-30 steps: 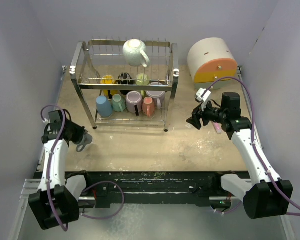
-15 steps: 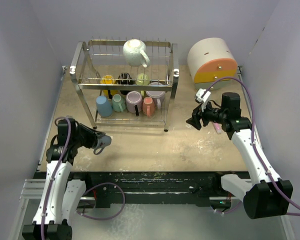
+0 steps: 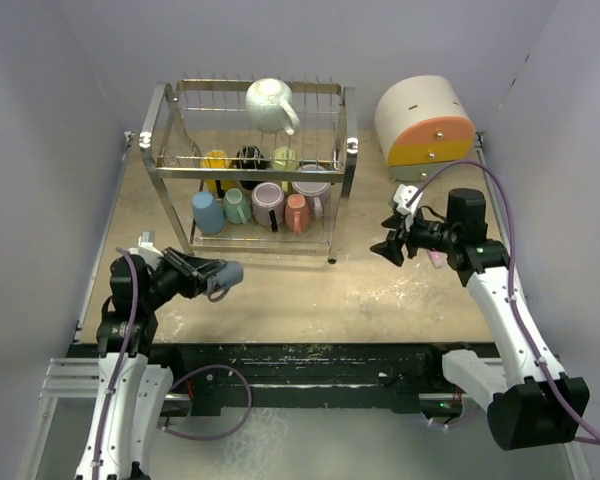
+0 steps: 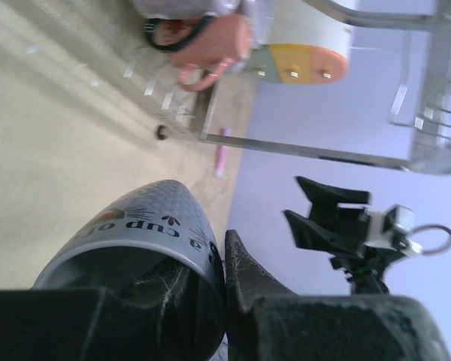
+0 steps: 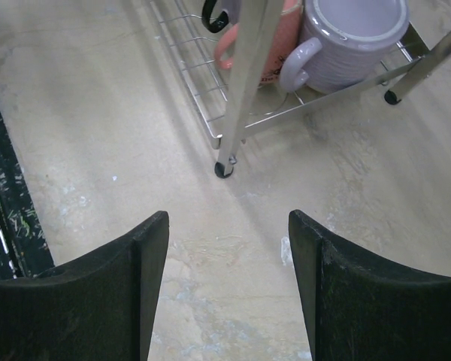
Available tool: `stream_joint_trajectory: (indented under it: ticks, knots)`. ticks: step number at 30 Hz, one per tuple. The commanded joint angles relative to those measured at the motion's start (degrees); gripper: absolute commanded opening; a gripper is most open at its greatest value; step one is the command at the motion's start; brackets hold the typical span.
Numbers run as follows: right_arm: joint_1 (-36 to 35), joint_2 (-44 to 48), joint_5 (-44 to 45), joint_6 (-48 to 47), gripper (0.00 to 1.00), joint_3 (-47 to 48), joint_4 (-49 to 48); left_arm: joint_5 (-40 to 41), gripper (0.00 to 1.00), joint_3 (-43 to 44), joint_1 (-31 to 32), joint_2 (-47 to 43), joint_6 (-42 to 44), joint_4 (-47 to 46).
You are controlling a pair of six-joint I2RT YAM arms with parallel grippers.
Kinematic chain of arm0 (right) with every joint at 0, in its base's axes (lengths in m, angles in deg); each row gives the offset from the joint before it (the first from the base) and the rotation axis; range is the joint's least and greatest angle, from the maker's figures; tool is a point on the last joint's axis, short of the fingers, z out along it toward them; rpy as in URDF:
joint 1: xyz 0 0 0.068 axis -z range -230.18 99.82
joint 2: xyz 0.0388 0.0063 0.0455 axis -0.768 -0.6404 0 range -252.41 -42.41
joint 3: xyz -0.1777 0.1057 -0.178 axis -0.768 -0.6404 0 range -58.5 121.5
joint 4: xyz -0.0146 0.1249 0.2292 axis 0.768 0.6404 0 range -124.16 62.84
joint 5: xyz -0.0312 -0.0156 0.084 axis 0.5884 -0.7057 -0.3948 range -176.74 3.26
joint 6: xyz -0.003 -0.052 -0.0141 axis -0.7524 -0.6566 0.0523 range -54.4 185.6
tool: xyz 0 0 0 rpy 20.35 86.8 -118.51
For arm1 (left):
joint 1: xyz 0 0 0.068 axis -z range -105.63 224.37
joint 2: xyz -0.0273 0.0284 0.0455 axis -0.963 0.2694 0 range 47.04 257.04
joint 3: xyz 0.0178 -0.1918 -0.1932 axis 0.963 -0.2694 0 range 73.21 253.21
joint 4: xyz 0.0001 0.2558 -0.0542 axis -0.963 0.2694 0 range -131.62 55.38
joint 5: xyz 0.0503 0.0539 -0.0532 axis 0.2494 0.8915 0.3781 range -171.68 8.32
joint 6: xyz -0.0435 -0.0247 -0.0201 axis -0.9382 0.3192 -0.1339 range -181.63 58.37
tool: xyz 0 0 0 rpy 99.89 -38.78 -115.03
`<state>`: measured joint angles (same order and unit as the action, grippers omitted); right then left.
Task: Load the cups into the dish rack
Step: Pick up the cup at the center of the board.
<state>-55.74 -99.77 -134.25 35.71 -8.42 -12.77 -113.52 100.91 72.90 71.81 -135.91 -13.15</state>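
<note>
The silver wire dish rack (image 3: 348,150) stands at the back. A white mug (image 3: 270,104) lies on its top tier. Several mugs sit lower down, among them blue (image 3: 207,212), teal (image 3: 237,206), purple (image 3: 268,203) and salmon (image 3: 297,212). My left gripper (image 3: 215,277) is shut on the wall of a grey-blue printed mug (image 3: 226,273), held above the table in front of the rack's left half. In the left wrist view one finger (image 4: 248,278) presses the mug (image 4: 143,226) from outside. My right gripper (image 3: 385,248) is open and empty, right of the rack's front right leg (image 5: 225,169).
A cream-and-orange drawer box (image 3: 425,120) stands at the back right. A small pink stick (image 3: 435,257) lies on the table under my right arm. Walls close in on both sides. The right wrist view shows the salmon mug (image 5: 274,45) and a lavender mug (image 5: 353,41).
My left arm has swung from the table's left edge rightward to in front of the rack, carrying the grey-blue mug. My right gripper has barely moved.
</note>
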Motion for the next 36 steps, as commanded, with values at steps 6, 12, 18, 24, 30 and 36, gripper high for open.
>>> stream_joint_trajectory:
  ticks: [6,12,18,24,30,36]
  knots:
    - [0.25,0.48,-5.97,-14.19,0.67,5.65,16.27,-7.35,0.0,-4.6,1.83,-4.72,-13.53,-29.36]
    - [0.2,-0.47,-2.47,-23.44,0.67,13.23,25.13,-6.41,0.0,-6.08,5.81,-3.28,-14.15,-40.73]
    - [0.2,-3.84,-5.2,-37.5,0.67,17.72,34.69,-0.32,0.0,-6.93,15.57,0.47,-13.84,-52.6]
    - [0.16,-5.71,-9.2,-64.49,0.72,19.79,48.98,9.06,0.0,-10.13,28.79,4.65,-11.9,-68.32]
    - [-0.04,-4.16,-11.73,-60.83,0.8,23.4,44.05,17.3,0.0,-9.26,44.31,15.63,-4.03,-88.72]
    - [-0.71,-0.78,-6.73,-59.64,0.82,26.38,39.09,16.56,0.0,-1.48,49.2,22.96,0.49,-97.16]
